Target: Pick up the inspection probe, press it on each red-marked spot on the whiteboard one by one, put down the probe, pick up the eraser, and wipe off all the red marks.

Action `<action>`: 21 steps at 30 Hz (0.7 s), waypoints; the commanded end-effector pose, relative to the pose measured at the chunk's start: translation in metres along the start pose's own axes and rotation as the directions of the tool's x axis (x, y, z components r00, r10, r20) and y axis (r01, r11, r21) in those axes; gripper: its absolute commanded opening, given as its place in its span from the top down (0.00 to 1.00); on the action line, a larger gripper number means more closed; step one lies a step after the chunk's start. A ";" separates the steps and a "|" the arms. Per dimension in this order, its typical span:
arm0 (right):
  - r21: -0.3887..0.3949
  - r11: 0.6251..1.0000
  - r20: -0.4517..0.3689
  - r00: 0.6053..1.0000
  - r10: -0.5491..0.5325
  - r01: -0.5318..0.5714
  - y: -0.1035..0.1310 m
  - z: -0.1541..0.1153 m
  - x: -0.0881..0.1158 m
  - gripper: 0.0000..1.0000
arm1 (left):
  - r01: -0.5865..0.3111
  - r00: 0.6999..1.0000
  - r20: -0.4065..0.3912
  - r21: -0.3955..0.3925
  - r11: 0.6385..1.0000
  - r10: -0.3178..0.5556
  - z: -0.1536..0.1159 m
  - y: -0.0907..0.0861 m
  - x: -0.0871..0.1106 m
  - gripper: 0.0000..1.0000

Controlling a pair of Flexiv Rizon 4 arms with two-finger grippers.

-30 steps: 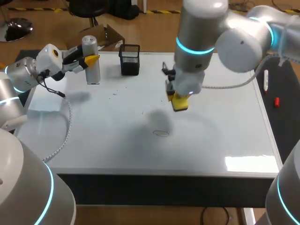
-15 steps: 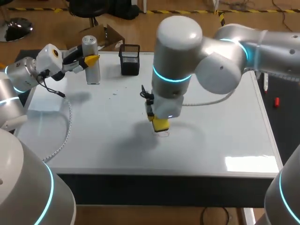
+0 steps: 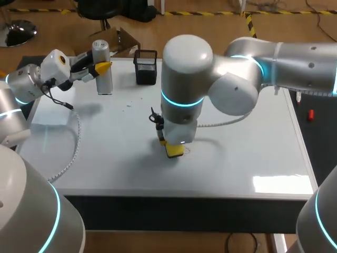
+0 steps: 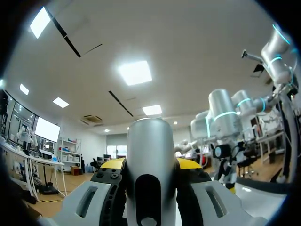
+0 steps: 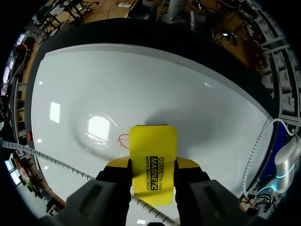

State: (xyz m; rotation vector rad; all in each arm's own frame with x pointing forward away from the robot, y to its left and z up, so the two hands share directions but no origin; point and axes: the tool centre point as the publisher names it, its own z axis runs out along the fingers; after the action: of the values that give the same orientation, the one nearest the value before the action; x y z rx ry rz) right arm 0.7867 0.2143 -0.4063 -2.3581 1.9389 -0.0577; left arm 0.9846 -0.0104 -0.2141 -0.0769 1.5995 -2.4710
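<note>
The right hand (image 3: 175, 147) is squeezing the yellow eraser (image 5: 153, 150) from both sides. It is holding the eraser down low at the middle of the whiteboard (image 3: 247, 137) on the bench (I cannot tell if it is touching). A small red mark (image 5: 123, 139) is showing right by the eraser's front corner. The left hand (image 3: 99, 67) is hanging over the far left corner of the board. Its yellow fingers are gripping the silver probe (image 4: 149, 150), which is standing upright. A black mesh cup (image 3: 146, 67) is sitting near the probe, at the back edge.
</note>
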 end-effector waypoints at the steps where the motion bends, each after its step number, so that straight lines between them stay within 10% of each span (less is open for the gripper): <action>1: 0.006 1.000 0.004 1.000 0.002 -0.002 0.001 0.008 0.000 1.00 | -0.002 1.000 0.000 0.000 1.000 0.002 0.000 -0.001 0.000 1.00; 21: -0.018 1.000 0.045 0.999 -0.005 0.006 0.002 0.030 0.008 1.00 | -0.002 1.000 0.000 0.000 1.000 0.002 0.000 -0.001 0.000 1.00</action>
State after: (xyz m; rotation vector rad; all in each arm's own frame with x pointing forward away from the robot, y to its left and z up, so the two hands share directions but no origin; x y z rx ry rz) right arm 0.7872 0.2089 -0.4313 -2.3482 1.9187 0.0187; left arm 0.9846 -0.0104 -0.2141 -0.0770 1.5995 -2.4710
